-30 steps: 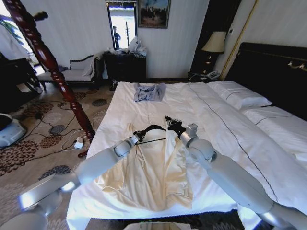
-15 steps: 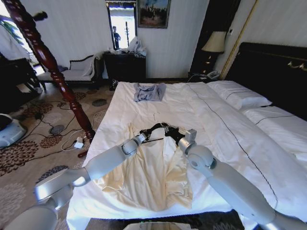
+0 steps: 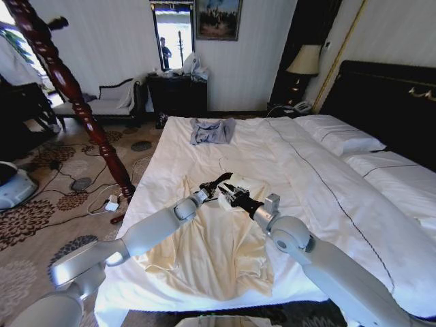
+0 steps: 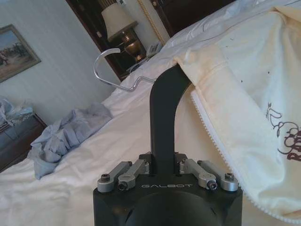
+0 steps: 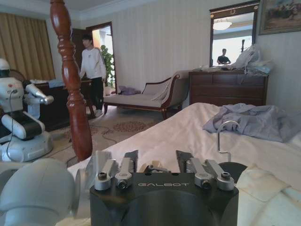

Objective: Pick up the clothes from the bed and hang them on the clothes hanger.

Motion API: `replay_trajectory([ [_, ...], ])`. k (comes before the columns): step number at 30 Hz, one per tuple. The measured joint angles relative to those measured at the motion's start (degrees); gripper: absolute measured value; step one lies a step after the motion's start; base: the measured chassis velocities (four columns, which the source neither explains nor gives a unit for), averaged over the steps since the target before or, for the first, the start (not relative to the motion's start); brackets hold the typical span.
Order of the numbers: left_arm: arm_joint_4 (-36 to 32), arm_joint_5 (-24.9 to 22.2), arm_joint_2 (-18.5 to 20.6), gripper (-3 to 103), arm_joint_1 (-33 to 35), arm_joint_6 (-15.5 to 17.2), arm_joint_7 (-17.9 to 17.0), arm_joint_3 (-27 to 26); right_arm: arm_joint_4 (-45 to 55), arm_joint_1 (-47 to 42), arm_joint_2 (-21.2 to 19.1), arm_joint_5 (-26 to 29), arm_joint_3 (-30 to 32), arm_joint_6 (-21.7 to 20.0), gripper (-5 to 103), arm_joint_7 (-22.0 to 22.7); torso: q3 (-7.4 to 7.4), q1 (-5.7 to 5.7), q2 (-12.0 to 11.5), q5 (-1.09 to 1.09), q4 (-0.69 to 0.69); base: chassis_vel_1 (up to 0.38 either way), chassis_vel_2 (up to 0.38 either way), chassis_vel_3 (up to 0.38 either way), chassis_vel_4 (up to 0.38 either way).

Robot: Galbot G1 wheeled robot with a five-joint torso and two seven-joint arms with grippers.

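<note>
You are working at the collar end of the clothes (image 3: pixel 218 245), which are lying open-fronted on the bed (image 3: pixel 327 184) with their length running from the collar, up by the grippers, down toward the side edge nearest you. Your left gripper (image 3: pixel 204 193) is clamping one arm of the clothes hanger (image 4: pixel 162 108) between its narrowed fingers; the hanger's dark body is standing straight out from that gripper, and its silver hook is pointing on toward the far side of the bed. One cream shoulder is already draping over the hanger's far arm (the zipper edge is hanging just beside the stem in the left wrist view).

Your right gripper (image 3: pixel 235 197) is held just beside the left one and higher, above the collar fabric at the hanger's other side, and is the nearer of the two to the loose shoulder. Its fingers are opening and are not pinching cloth. The grey-blue garment (image 3: pixel 212 130) is lying well apart, farther across the bed.
</note>
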Motion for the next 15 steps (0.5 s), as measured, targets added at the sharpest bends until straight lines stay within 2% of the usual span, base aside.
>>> replay_trajectory([
  [1, -0.09, 0.00, 0.03, 22, 0.06, -0.06, -0.13, 0.00, 0.23, -0.32, 0.00, 0.39, 0.61, 0.04, 47, 0.17, 0.00, 0.00, 0.00, 0.00, 0.00, 0.000, 0.000, 0.000, 0.000],
  [2, -0.09, 0.00, 0.03, 22, 0.06, -0.06, -0.13, 0.00, 0.23, -0.32, 0.00, 0.39, 0.61, 0.04, 47, 0.17, 0.00, 0.00, 0.00, 0.00, 0.00, 0.000, 0.000, 0.000, 0.000],
  [5, -0.31, 0.07, 0.19, 22, 0.16, -0.39, -0.31, -0.09, 0.94, -1.74, 0.06, 0.71, 3.80, 0.18, 63, 1.56, 0.00, 0.00, 0.00, 0.00, 0.00, 0.000, 0.000, 0.000, 0.000],
  [6, -0.31, 0.07, 0.19, 22, 0.16, -0.39, -0.31, -0.09, 0.94, -1.74, 0.06, 0.71, 3.80, 0.18, 63, 1.56, 0.00, 0.00, 0.00, 0.00, 0.00, 0.000, 0.000, 0.000, 0.000],
  [7, -0.41, 0.12, 0.25, 22, 0.18, -0.48, -0.34, -0.13, 0.94, -2.09, 0.01, 0.12, 4.81, 0.19, 68, 2.09, 0.00, 0.00, 0.00, 0.00, 0.00, 0.000, 0.000, 0.000, 0.000],
  [9, -1.11, 0.44, 0.72, 22, 0.34, -0.72, -0.35, -0.24, 0.43, -3.26, -0.97, -3.66, 8.01, 0.37, 80, 3.49, 0.00, 0.00, 0.00, 0.01, -0.01, 0.000, 0.000, 0.000, 0.000],
  [11, -1.38, 0.53, 0.91, 22, 0.48, -0.79, -0.34, -0.30, 0.22, -3.58, -1.62, -5.08, 9.11, 0.41, 80, 3.85, 0.00, 0.00, 0.00, 0.01, -0.01, 0.000, 0.000, 0.000, 0.000],
  [15, -1.90, 1.33, 1.60, 22, 1.64, -1.68, 0.66, -0.85, -2.87, -4.26, -7.74, -13.68, 14.75, 1.13, 98, 3.57, 0.00, 0.00, 0.00, 0.00, 0.00, 0.000, 0.000, 0.000, 0.000],
])
